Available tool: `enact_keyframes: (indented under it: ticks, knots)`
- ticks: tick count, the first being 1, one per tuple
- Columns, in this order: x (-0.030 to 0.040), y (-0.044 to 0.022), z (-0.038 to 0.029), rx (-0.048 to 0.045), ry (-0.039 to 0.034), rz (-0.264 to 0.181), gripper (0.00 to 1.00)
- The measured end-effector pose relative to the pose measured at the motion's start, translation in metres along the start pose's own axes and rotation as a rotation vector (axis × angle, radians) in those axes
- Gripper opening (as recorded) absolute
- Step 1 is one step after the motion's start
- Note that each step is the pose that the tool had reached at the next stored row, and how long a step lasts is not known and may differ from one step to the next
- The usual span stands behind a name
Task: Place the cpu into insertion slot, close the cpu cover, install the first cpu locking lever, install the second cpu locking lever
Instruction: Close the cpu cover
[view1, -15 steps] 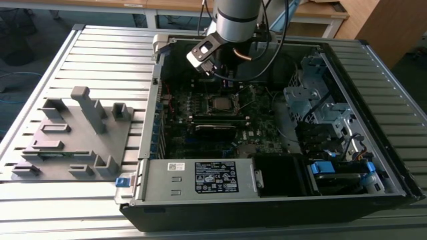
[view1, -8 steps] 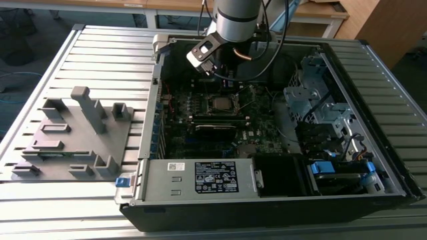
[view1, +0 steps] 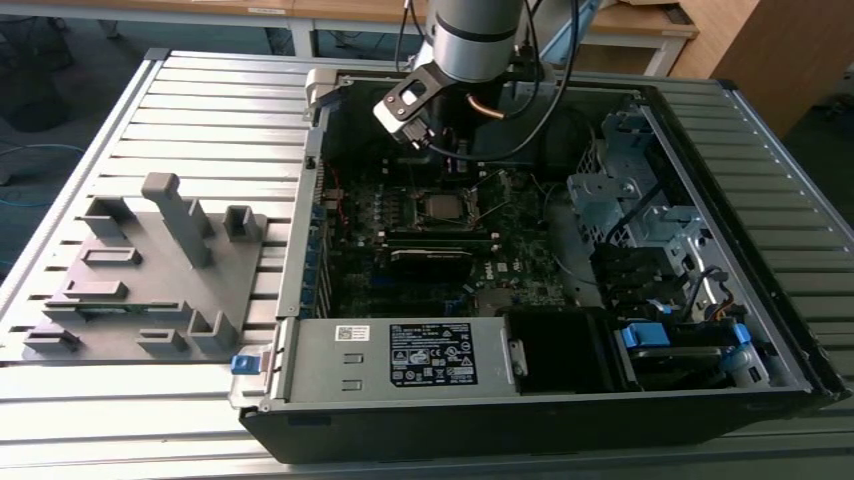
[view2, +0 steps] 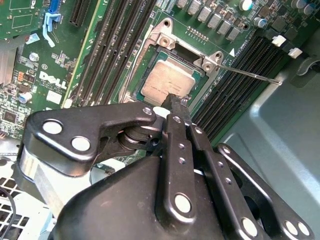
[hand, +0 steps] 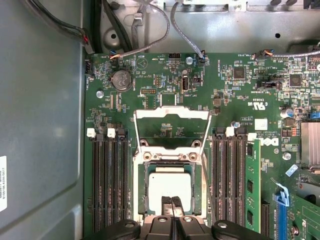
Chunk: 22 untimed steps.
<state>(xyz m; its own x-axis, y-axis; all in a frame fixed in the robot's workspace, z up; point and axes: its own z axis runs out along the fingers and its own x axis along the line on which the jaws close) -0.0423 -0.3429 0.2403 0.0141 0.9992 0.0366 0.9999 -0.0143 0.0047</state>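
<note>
Claw (hand: 171, 204) closed on nothing, tips over the seated cpu (hand: 170, 182).

The cpu, a flat square with a dull, faintly scuffed silver top, lies in the insertion slot (hand: 144, 192), a black square recess rimmed in bright metal. The black, riveted claw has its 2 fingers pressed together over one edge of the chip; contact cannot be told. The cpu cover (hand: 172, 113), a thin silver frame with a cut-out centre, is swung open, clear of the chip. A thin wire lever (view2: 250, 75) juts out beside the socket. Long black memory slots (hand: 107, 180) flank it on the green motherboard (hand: 160, 75). In the exterior view the open computer case (view1: 534, 400) sits on a ribbed metal counter (view1: 200, 110) beside a grey moulded fixture (view1: 147, 270).
</note>
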Motion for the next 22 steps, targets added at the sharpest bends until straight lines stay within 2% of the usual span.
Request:
enact_keyframes:
  ticks: [5, 9, 14, 22]
  knots:
    - [0.0001, 0.0029, 0.0001, -0.0001, 0.0001, 0.000, 0.10]
    - [0.0001, 0.0031, 0.0000, -0.0002, 0.0002, 0.000, 0.10]
    - [0.0002, 0.0031, -0.0042, -0.0002, 0.0001, 0.000, 0.10]
    - [0.0003, 0.0031, -0.0052, -0.0002, 0.0002, 0.000, 0.10]
